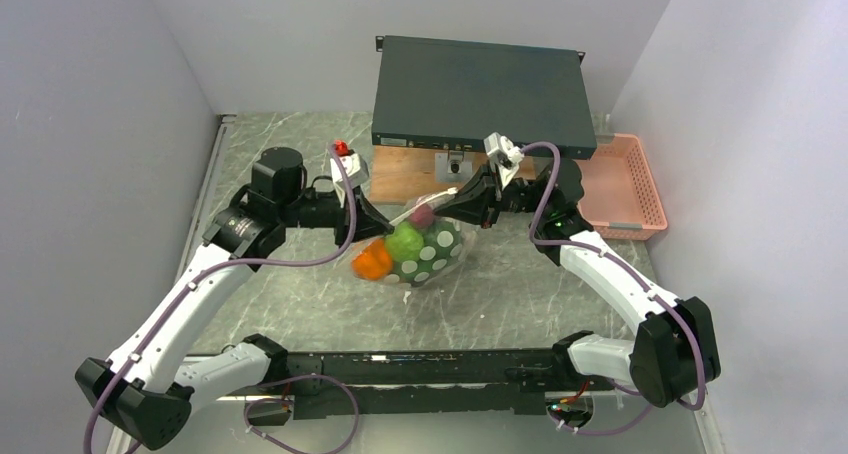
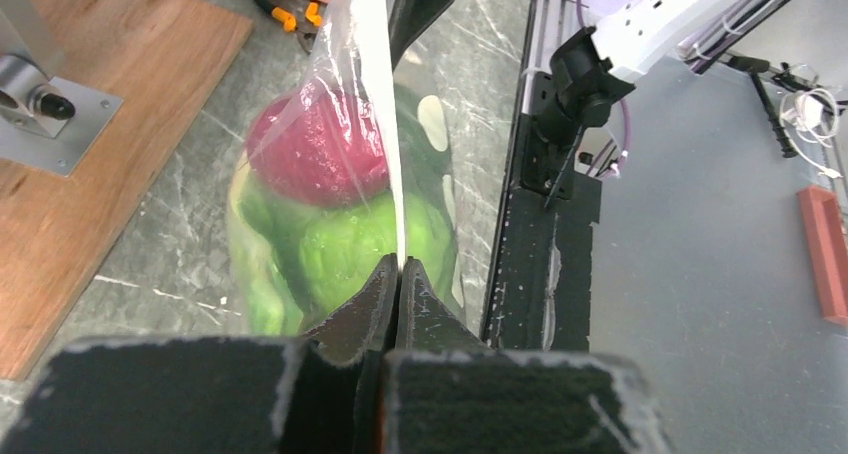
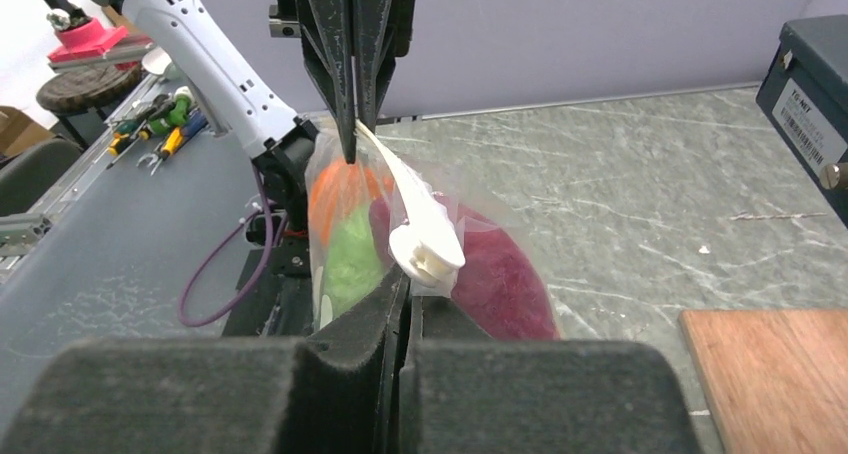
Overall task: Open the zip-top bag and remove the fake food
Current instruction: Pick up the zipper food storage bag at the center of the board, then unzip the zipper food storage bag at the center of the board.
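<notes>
The left tool [image 2: 398,271] was pinched fully closed on the white top strip [image 2: 380,124] of the zip-top bag [image 1: 437,250], with its two fingers meeting on the plastic and no gap between them. The right tool [image 3: 408,280] was closed just as tightly on the opposite end of that strip, right beside the white slider [image 3: 426,250]. In the overhead view we saw the bag stretched between the two tools, the left one at its left end and the right one at its right end, above the middle of the grey marbled tabletop [image 1: 520,289]. We could not tell whether the bottom of the bag touched the tabletop.

The bag's seal looked closed along the strip, and the fake food [image 1: 400,246] was all inside it. An orange ball [image 1: 372,262] sat at the lower left, a round green piece [image 1: 405,241] next to it, and a dark red piece [image 1: 424,215] higher up near the strip. From the left wrist we saw the red piece pressed against the clear wall above the green one.

Behind the bag a wooden board [image 1: 405,174] lay under a dark case [image 1: 480,94], and a pink basket [image 1: 622,186] sat at the right. Orange-handled pliers [image 2: 290,14] lay near the board's edge.
</notes>
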